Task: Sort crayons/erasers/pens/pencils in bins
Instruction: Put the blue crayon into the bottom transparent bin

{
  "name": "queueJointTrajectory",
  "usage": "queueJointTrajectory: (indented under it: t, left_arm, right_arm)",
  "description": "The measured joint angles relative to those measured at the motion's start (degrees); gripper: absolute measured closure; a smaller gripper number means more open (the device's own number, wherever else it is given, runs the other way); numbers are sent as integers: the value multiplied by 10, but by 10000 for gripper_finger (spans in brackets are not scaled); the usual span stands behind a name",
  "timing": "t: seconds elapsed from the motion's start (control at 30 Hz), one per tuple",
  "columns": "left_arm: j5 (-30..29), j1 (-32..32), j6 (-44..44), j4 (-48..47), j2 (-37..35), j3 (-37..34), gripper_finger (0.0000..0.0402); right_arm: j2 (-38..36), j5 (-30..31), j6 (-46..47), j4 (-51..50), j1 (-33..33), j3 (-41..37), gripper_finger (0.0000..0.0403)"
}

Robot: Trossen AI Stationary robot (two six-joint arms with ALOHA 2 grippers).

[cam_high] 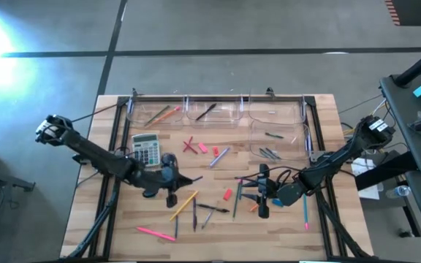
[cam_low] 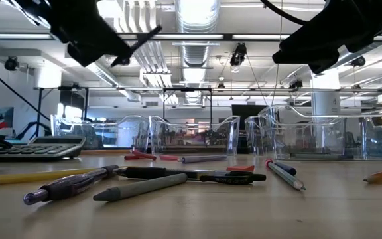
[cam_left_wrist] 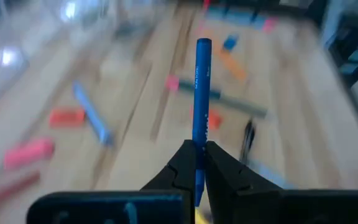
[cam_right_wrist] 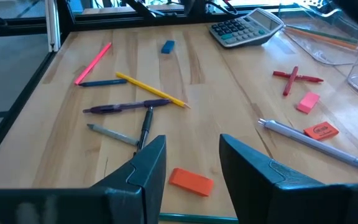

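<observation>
Left gripper (cam_left_wrist: 196, 163) clamps a slim blue stick (cam_left_wrist: 202, 99), just beside the grey calculator (cam_high: 145, 148). Right gripper (cam_right_wrist: 191, 155), fingers apart, hovers over a flat orange eraser (cam_right_wrist: 191, 180).

My two arms are dark, slim, jointed tubes with black cables trailing along them. My left gripper (cam_left_wrist: 196, 163) has matte black, wedge-shaped fingers; my right gripper (cam_right_wrist: 192, 163) has broad, angular, dark teal-grey fingers.
</observation>
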Motion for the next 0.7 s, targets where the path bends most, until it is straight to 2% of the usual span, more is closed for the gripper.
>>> queueJointTrajectory:
  t: [0.23,0.47,0.7]
  left_arm:
    - [8,33,81,226,-51,-73,401]
    - [21,45,143,302,-67,-76,401]
    - [22,45,160,333,-67,-82,401]
  right_arm:
    - [0,0,-6,0,0,0,261]
    - [0,14,-65,50,0,1,262]
    - [0,16,-114,54,-6,29,262]
